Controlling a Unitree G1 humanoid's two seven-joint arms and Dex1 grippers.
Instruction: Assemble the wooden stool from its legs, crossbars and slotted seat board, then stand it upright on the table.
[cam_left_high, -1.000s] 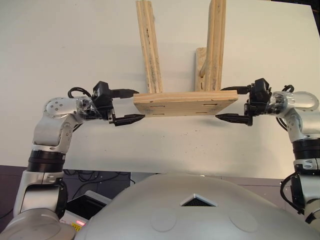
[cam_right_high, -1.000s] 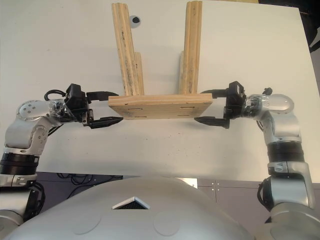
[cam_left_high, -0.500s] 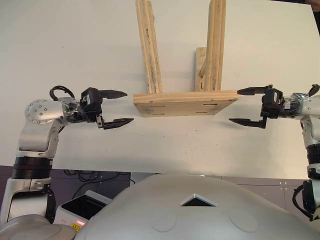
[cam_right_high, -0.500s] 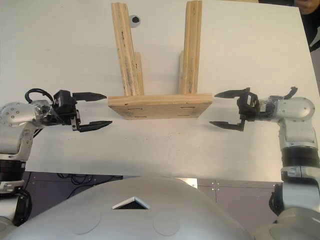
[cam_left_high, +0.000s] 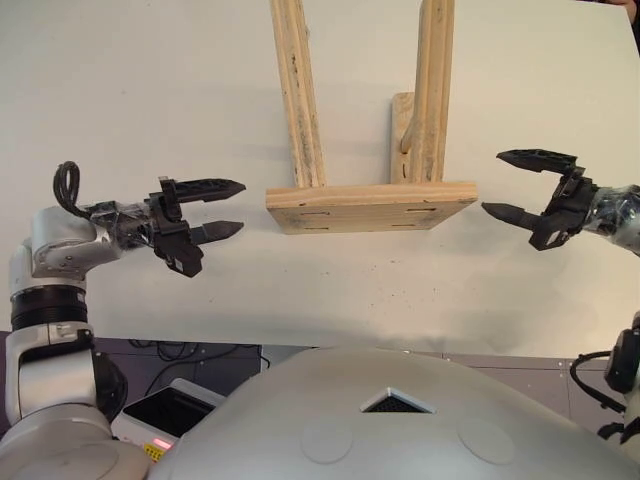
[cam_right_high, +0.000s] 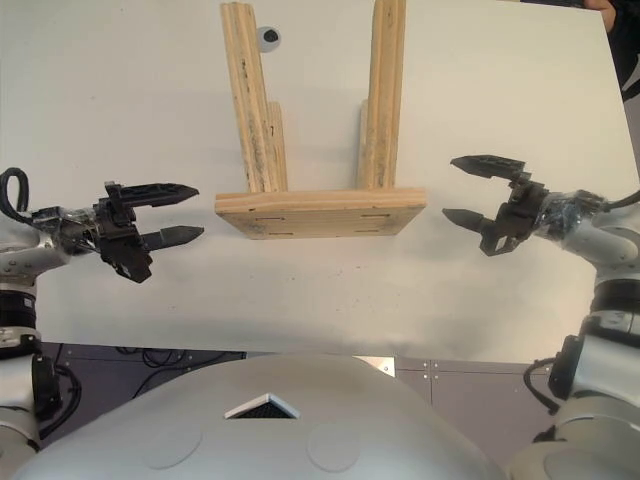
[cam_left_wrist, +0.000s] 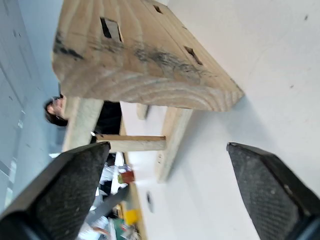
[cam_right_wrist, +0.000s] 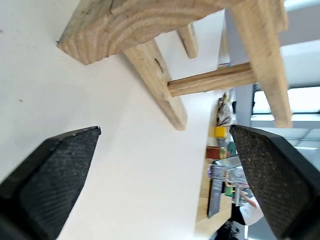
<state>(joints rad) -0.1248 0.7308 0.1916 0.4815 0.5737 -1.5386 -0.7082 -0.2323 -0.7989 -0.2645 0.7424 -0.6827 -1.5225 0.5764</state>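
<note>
Now both claws have let go of the stool (cam_left_high: 365, 150) and drawn back from it: a second ago each had its fingers around an end of the seat board (cam_left_high: 370, 206), and since then they have moved outward, toward the left and right edges of the table (cam_left_high: 120, 80). The stool has not shifted. It lies on its side in the middle of the table, with the seat board standing on its long edge toward the near edge, slots facing us, and the legs (cam_left_high: 298, 90) running away toward the far edge. The right wrist view shows a crossbar (cam_right_wrist: 210, 80) seated between two legs, so we judge the assembly done or nearly so. Standing it upright is not yet done, and this release looks to us like a pause to take a new hold, not a finish. The left gripper (cam_left_high: 240, 206) hangs just beside the board's left end, its arm bent at the elbow and its forearm level, pointing inward at the board. The right gripper (cam_left_high: 492, 181) sits a little off the right end, mirrored but tilted. Both have their fingers spread wide and hold nothing.
</note>
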